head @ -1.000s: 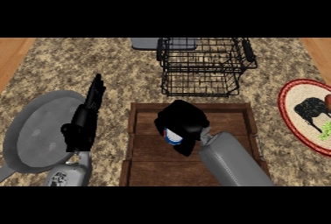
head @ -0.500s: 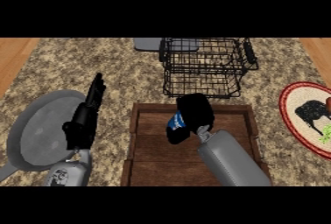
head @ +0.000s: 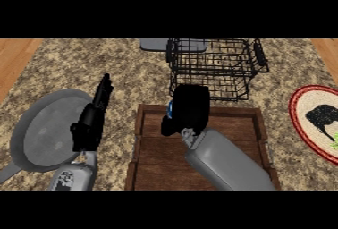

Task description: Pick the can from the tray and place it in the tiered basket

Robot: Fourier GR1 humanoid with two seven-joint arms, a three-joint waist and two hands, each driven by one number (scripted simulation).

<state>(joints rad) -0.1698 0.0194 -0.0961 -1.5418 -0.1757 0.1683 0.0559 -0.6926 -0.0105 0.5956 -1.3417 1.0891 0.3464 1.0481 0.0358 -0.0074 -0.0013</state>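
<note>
My right hand (head: 189,109) is curled round a blue can (head: 170,107), of which only a sliver shows at the hand's left edge. The hand hangs over the far rim of the brown wooden tray (head: 148,152), just in front of the black wire tiered basket (head: 214,67). At the left my left hand (head: 92,118) stands edge-on with its fingers straight, above the right rim of a grey pan, holding nothing.
A grey pan (head: 43,129) lies at the left on the speckled counter. A round red-rimmed plate (head: 317,118) with a black bird picture sits at the right edge. A grey object (head: 153,44) lies behind the basket. Wooden floor strips show at both far corners.
My right hand has moved with the can from the middle of the tray away from me toward the basket. The left hand has stayed where it was.
</note>
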